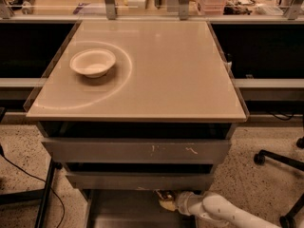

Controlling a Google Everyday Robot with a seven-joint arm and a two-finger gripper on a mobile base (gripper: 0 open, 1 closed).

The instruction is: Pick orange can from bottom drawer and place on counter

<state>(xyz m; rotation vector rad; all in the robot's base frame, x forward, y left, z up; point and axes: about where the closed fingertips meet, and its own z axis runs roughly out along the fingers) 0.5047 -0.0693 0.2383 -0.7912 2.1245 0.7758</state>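
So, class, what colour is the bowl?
White, camera view. Bowl on counter; gripper low at bottom drawer.

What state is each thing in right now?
bottom drawer: pulled open.
orange can: at the drawer's back, by the gripper, not on the counter.
gripper: low in the drawer, at the can.
white bowl: upright, empty, on the counter.

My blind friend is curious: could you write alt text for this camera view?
The robot's gripper is low in the open bottom drawer, right at the small orange can. Above, the beige counter holds a white bowl on its left side.
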